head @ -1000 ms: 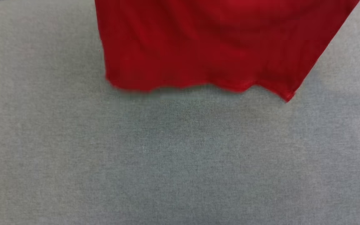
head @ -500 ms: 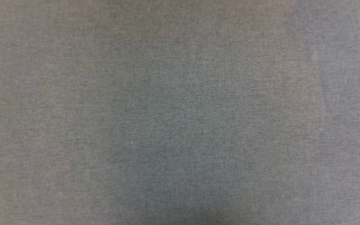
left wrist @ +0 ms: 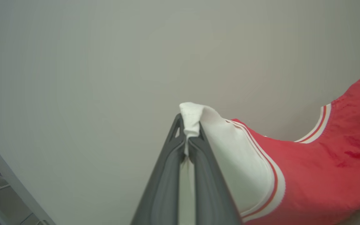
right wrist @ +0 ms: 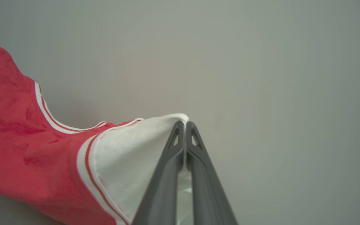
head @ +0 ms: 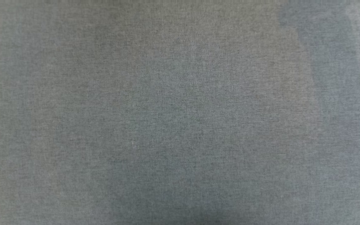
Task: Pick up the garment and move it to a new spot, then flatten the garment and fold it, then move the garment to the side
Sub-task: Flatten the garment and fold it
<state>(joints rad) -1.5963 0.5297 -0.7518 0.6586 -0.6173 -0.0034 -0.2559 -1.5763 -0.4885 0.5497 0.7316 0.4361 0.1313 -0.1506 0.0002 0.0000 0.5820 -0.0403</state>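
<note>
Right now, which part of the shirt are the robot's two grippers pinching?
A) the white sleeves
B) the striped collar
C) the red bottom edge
A: the left gripper and the right gripper are each shut on a white sleeve of the red shirt.

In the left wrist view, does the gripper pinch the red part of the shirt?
No, the left gripper is shut on the white sleeve of the shirt, not on its red body.
</note>
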